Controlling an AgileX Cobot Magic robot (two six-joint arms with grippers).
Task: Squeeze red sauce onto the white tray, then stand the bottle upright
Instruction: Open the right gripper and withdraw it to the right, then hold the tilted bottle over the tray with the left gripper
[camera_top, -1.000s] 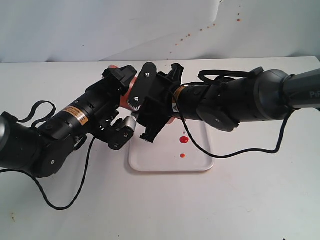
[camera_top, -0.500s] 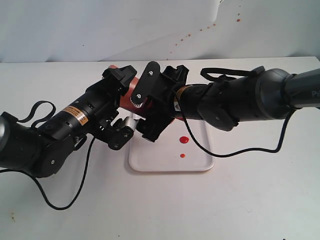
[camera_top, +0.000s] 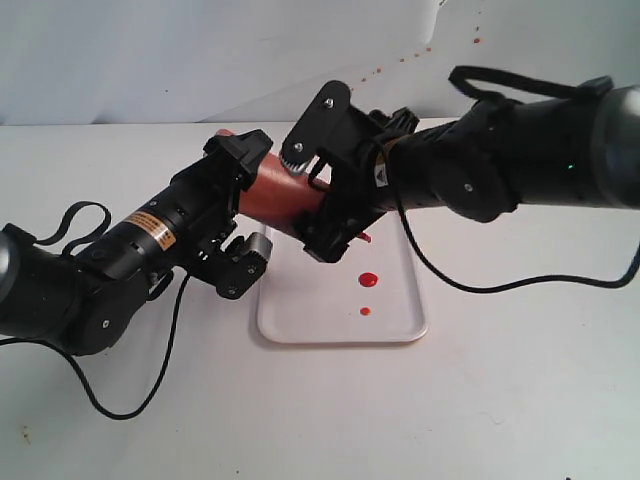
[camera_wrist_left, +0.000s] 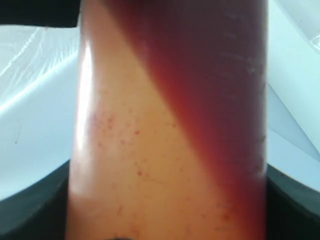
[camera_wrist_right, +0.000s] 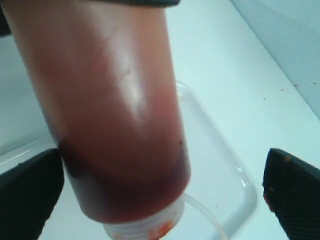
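Observation:
The bottle (camera_top: 283, 201) lies tilted over the white tray (camera_top: 300, 312), nozzle end down towards the tray. My left gripper (camera_top: 243, 207) is shut on its base end, and the orange-red body (camera_wrist_left: 170, 130) fills the left wrist view between the dark fingers (camera_wrist_left: 30, 212). My right gripper (camera_top: 327, 185) stands open astride the bottle's cap end. In the right wrist view the bottle (camera_wrist_right: 110, 110) hangs between the wide-set fingertips (camera_wrist_right: 295, 192), and the far one is well clear of it. Drops of red sauce (camera_top: 368, 278) lie on the tray.
The tray's rounded rim (camera_wrist_right: 242, 182) shows below the bottle's ribbed cap (camera_wrist_right: 145, 227). A black cable (camera_top: 480, 288) loops from the right arm over the table right of the tray. Brownish specks (camera_top: 380, 72) dot the back wall.
My right gripper has opened off the bottle and its arm has lifted up and back to the right, which uncovers more of the bottle's body. The left arm and the bottle have held still.

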